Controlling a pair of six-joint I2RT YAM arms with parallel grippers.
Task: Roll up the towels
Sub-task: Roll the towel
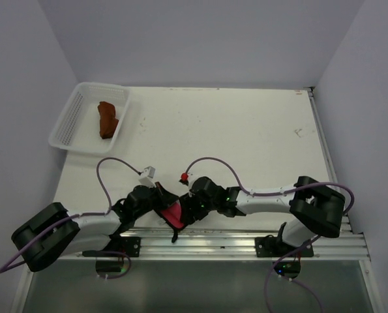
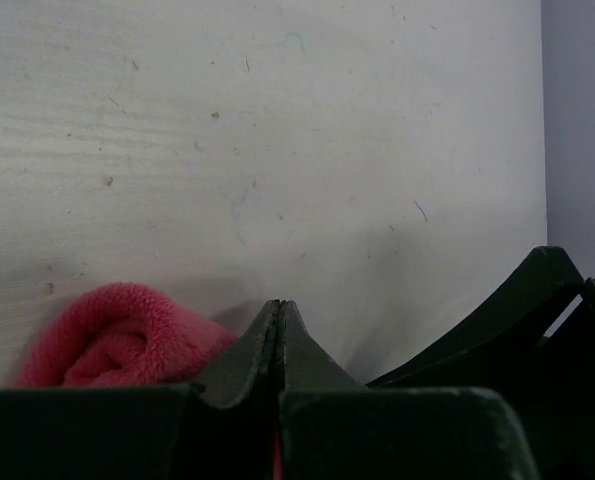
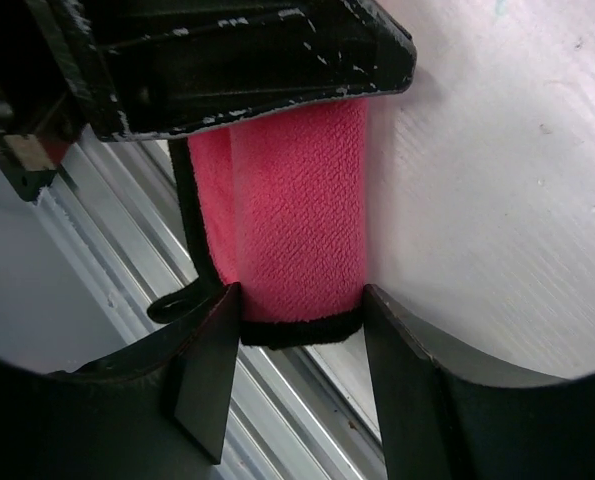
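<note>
Right fingers (image 3: 205,365) around half-hidden pink towel (image 3: 297,200)

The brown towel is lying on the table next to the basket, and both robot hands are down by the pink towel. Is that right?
Not quite: the brown towel lies inside the white basket, not next to it, as the top view shows. The left gripper and right gripper are by the pink towel.

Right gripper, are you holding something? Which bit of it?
Yes. The right gripper squeezes the rolled pink towel across its dark-edged end.
</note>
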